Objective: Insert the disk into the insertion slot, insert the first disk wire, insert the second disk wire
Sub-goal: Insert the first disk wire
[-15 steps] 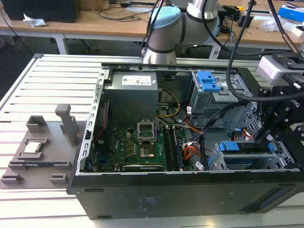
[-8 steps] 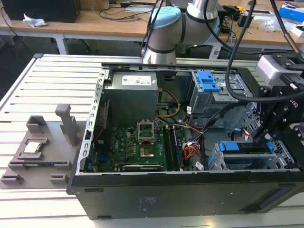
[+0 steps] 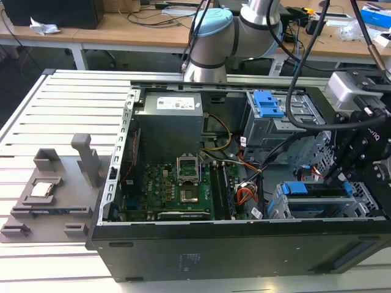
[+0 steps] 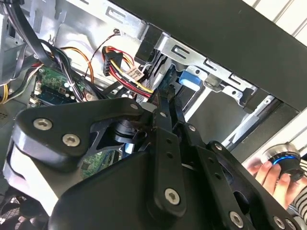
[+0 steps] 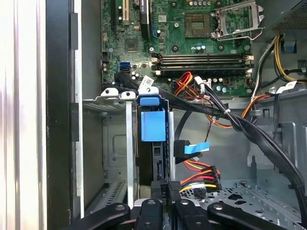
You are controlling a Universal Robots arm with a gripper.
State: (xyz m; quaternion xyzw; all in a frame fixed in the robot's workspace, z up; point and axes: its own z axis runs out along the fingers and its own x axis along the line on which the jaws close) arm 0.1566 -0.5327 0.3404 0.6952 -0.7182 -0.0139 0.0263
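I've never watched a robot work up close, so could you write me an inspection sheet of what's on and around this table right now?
Surface: white slatted table carrying an open computer case.
Job's things: the disk stands in the insertion slot, its blue carrier end showing.
Clutter: grey fixture tray holding a chip, on the exterior view's left of the case.
Grippers: the gripper hangs inside the case, close to the disk.
Cables: a red, yellow and black wire bundle and a blue-tagged cable lie beside the disk; whether they are plugged in cannot be told.
Surroundings: wooden benches behind; a person's hand on a knob.
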